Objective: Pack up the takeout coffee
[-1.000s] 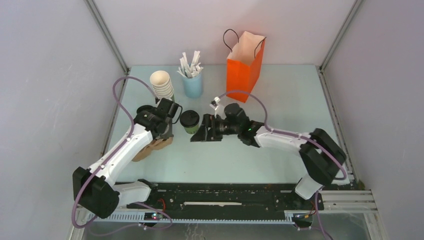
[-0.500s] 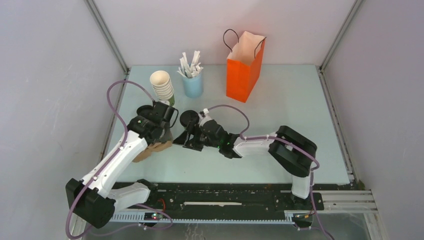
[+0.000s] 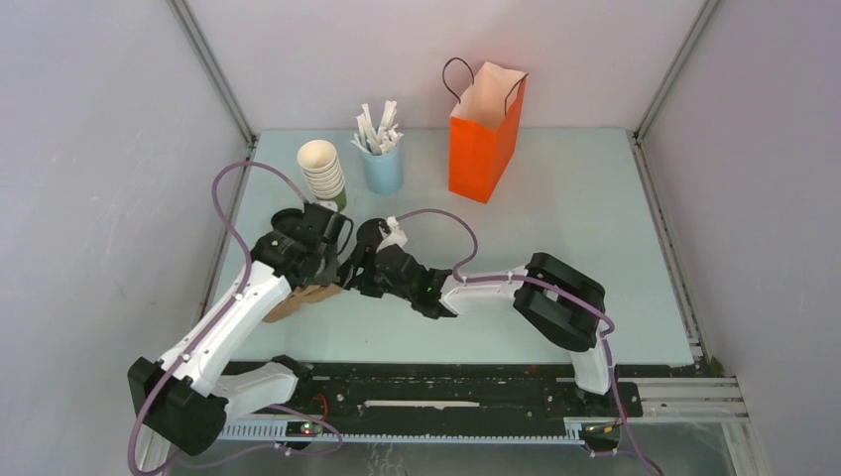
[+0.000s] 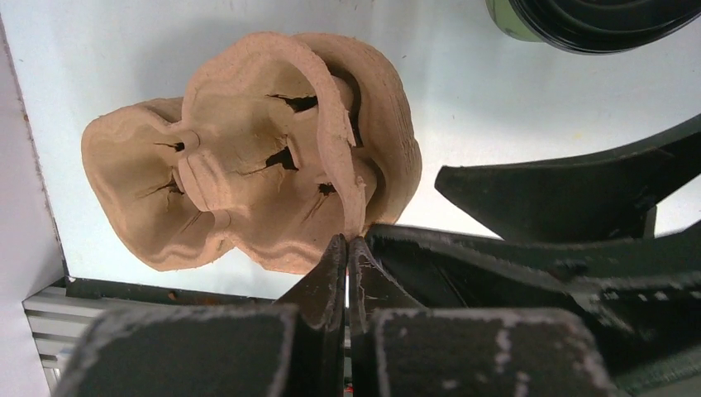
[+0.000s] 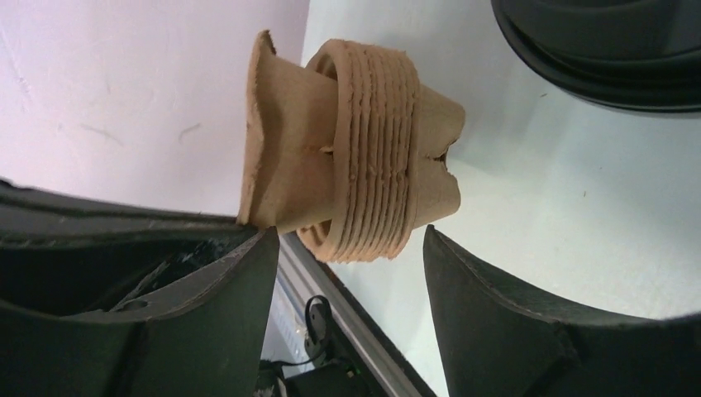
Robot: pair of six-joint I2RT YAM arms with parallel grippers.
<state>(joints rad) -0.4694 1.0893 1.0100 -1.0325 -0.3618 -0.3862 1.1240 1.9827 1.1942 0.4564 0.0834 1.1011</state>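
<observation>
One small green paper cup with a round black plastic lid [image 4: 595, 16]. One orange paper bag [image 3: 484, 134]. One stack of cream paper cups [image 3: 322, 171]. One light blue cup [image 3: 382, 171] holding white sticks [image 3: 377, 124], too bunched to count. One stack of brown moulded-pulp cup carriers [image 4: 256, 157], layers uncountable.

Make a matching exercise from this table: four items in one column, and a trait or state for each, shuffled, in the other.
Items
1. orange bag
2. light blue cup
3. green cup
4. brown pulp carriers

Traits
A. wears a black lid
B. holds white sticks
C. nested in a stack
D. has looped black handles

Pairs: 1-D, 2-B, 3-A, 4-C
</observation>
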